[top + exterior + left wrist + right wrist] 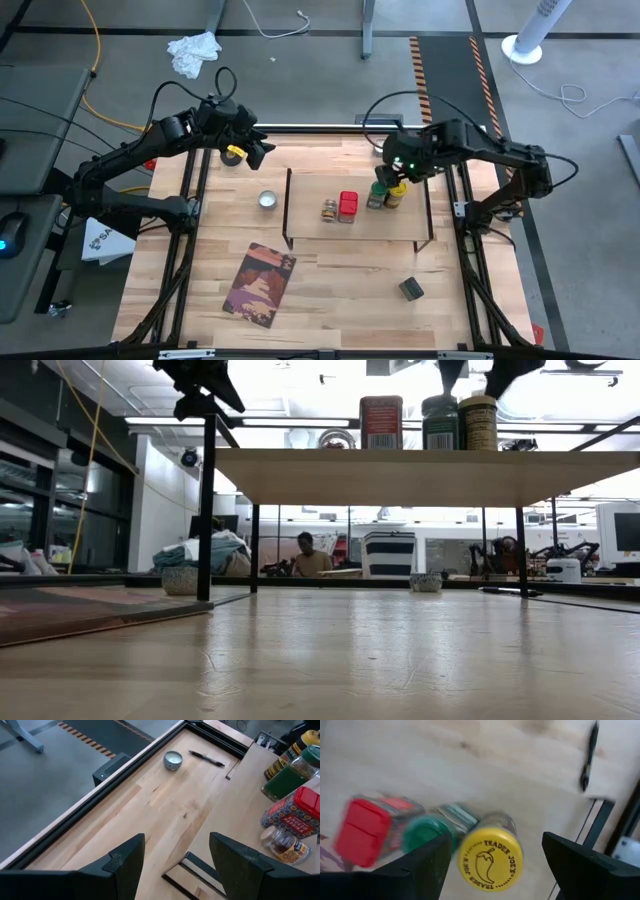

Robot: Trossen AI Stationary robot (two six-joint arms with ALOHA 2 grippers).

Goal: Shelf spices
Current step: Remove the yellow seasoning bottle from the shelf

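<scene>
A: How full is the long pale wood shelf (360, 232) on black wire legs?

B: Four stand in a row: red box (348, 205), green-topped jar (377, 195), yellow-topped jar (396, 192), clear glass jar (328, 210).

A: What's left?

B: The dark grey tin (411, 289), down on the tabletop. The right gripper (397, 166) hangs spread around the yellow-topped jar; the left gripper (262, 145) waits wide, empty.

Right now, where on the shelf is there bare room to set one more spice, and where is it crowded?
The shelf is bare along its left end, left of the clear glass jar, and along its whole front strip. The back middle and right are crowded: red box, green-topped jar and yellow-topped jar stand close together, with the open right tool just above them.
</scene>
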